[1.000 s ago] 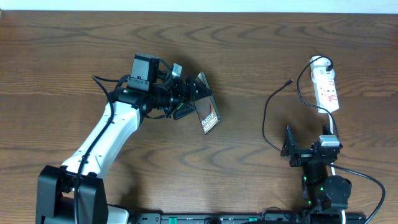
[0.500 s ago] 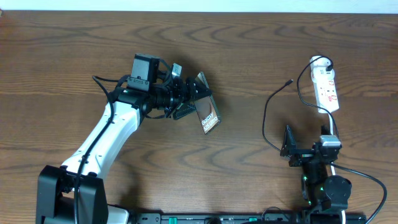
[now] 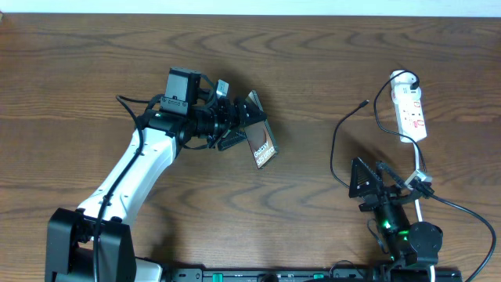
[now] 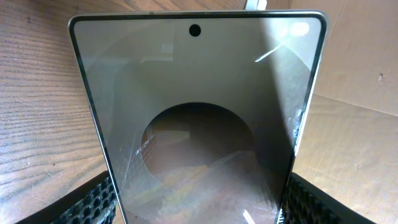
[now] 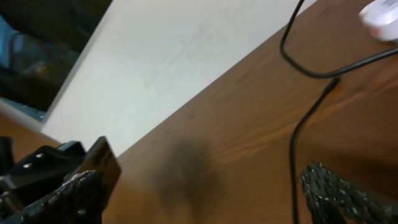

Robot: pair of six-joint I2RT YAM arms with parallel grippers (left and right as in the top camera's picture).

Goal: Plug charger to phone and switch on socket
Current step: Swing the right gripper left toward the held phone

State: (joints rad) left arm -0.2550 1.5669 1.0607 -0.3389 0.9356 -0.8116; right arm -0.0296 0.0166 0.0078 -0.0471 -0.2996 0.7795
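Observation:
My left gripper point(image 3: 241, 125) is shut on the phone point(image 3: 264, 146), a dark slab with white "Galaxy" lettering, and holds it tilted above the table. In the left wrist view the phone's glass face point(image 4: 199, 112) fills the frame between my two finger pads point(image 4: 199, 214). The charger is a thin black cable point(image 3: 334, 149) with its tip point(image 3: 365, 103) lying free on the table. Its black plug point(image 3: 412, 79) sits at the far end of the white socket strip point(image 3: 411, 111). My right gripper point(image 3: 374, 182) is open and empty beside the cable's near loop. The cable point(image 5: 297, 143) runs just left of my right finger; the gripper point(image 5: 205, 199) holds nothing.
The socket's white cord point(image 3: 415, 160) runs from the strip toward my right arm's base. A thicker black robot cable point(image 3: 462, 223) loops at the front right. A pale wall point(image 5: 186, 56) lies beyond the table's far edge.
My right gripper has swung and tilted, shifting slightly left toward the charger cable. The left arm and the phone have not moved.

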